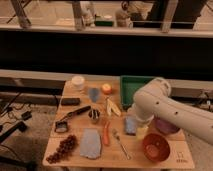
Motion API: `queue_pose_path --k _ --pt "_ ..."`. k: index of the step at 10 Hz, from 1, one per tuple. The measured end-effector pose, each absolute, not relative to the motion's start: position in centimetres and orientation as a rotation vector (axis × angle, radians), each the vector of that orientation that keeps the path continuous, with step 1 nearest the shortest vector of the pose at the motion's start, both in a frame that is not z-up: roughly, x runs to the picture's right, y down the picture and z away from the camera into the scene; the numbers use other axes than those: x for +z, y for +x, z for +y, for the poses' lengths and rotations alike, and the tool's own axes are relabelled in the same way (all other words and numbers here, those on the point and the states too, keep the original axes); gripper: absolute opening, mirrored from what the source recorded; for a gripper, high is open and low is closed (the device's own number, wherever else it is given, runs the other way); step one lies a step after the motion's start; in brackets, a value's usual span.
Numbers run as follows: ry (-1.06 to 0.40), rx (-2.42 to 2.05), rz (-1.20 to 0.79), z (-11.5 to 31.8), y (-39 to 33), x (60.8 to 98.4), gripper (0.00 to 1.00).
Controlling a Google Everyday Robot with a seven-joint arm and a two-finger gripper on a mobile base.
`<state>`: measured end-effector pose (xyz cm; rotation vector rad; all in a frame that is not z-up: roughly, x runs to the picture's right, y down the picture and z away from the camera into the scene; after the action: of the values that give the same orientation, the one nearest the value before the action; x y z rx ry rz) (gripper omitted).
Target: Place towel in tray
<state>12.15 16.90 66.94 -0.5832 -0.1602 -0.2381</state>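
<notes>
The towel (90, 144), a light grey-blue flat cloth, lies near the table's front edge, left of centre. The dark green tray (129, 85) stands at the back right, and my arm hides its right part. My gripper (141, 130) hangs well above the table just right of the blue sponge (130, 125). It is in front of the tray and well to the right of the towel. It holds nothing that I can see.
A red bowl (155, 146) sits at the front right, with a purple bowl (167, 127) behind it, half hidden by the arm. A carrot (106, 134) and a fork (120, 143) lie between the towel and the sponge. Grapes (62, 148), a banana (112, 106), an orange (106, 88) and a white cup (77, 81) lie to the left.
</notes>
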Motion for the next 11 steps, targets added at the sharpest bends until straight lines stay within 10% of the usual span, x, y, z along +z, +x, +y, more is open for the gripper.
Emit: queue_pose_path --k 11 --pt "-0.552 -0.398 -0.32 19.6 6.5 65.9 0.8"
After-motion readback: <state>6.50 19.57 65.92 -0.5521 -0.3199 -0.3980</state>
